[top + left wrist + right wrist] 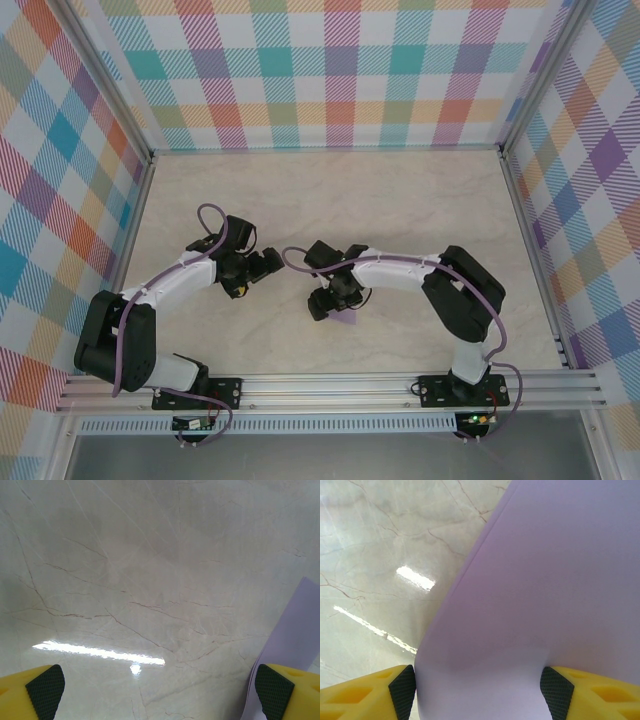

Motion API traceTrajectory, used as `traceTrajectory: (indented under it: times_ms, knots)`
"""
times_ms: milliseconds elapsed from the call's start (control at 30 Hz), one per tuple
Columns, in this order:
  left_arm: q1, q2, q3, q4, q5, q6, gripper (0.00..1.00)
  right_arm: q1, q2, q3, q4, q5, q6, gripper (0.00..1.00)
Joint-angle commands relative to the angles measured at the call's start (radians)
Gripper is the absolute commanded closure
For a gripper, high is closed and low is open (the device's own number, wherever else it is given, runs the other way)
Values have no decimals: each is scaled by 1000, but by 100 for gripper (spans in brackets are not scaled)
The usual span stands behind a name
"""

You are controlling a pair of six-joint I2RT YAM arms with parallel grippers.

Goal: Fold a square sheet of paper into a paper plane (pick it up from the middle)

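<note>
My left fingers (45, 685) are spread wide over the pale marble desk (150, 580), holding nothing. On my right, the thin light-purple sheet of paper (545, 595) sits between my yellow right fingers (402, 686), which stand far apart and do not grip it.

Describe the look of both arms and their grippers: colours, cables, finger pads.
Both arms pair black joints with white link covers, and a purple cable runs along each. The left gripper and right gripper have yellow fingers faced with black cross-hatched pads. Black base plates bolt the arms to an aluminium rail.
</note>
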Motion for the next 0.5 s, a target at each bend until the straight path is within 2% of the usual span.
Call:
traceTrajectory:
  times_ms: [0,167,467]
  knots:
    - [15,12,-9,-22,8,-1,0,-28,44,-59,-12,-1,-18,28]
    - [15,13,-9,-20,13,0,0,-39,48,-66,0,-43,-13,27]
    - [15,15,-6,-20,17,1,0,-57,69,-65,-18,-47,11,25]
